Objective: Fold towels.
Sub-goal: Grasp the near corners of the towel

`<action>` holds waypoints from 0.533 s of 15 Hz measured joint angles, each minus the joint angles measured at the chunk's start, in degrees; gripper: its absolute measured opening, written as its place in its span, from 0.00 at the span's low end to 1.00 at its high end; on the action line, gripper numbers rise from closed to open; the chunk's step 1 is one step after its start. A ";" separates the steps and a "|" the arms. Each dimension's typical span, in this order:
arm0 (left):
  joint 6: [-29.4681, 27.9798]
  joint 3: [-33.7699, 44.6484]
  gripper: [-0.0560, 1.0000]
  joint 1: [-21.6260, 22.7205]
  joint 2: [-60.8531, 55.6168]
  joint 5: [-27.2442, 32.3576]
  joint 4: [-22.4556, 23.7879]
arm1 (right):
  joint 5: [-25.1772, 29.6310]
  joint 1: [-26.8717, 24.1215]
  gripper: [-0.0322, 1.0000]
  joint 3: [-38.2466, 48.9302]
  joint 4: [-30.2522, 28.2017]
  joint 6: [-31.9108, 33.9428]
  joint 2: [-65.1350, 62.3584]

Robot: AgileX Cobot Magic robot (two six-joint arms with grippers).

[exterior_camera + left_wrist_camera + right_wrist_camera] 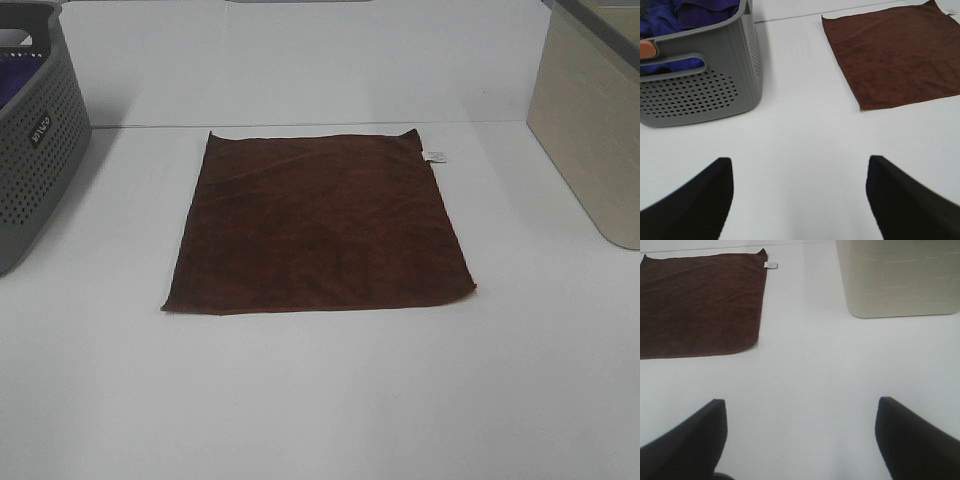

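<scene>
Towel (pixel 318 222) flat, edges straight, basket (pixel 40 150) well apart

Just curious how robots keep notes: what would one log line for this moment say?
towel: flat, unfolded | left hand: open, empty, off towel | right hand: open, empty, off towel | fold: not started

Dark brown square towel (pixel 318 222), unfolded and flat on the white table, small white tag (pixel 436 156) at its far right corner

White table (pixel 320 400), grey basket (pixel 40 130), beige bin (pixel 590 130)
</scene>
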 joint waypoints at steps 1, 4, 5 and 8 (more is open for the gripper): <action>0.00 0.00 0.72 0.00 0.00 0.00 0.00 | 0.00 0.00 0.78 0.00 0.00 0.00 0.00; 0.00 0.00 0.72 0.00 0.00 0.00 0.00 | 0.00 0.00 0.78 0.00 0.00 0.00 0.00; 0.00 0.00 0.72 0.00 0.00 0.00 0.00 | 0.00 0.00 0.78 0.00 0.00 0.00 0.00; 0.00 0.00 0.72 0.00 0.00 0.00 0.00 | 0.00 0.00 0.78 0.00 0.00 0.00 0.00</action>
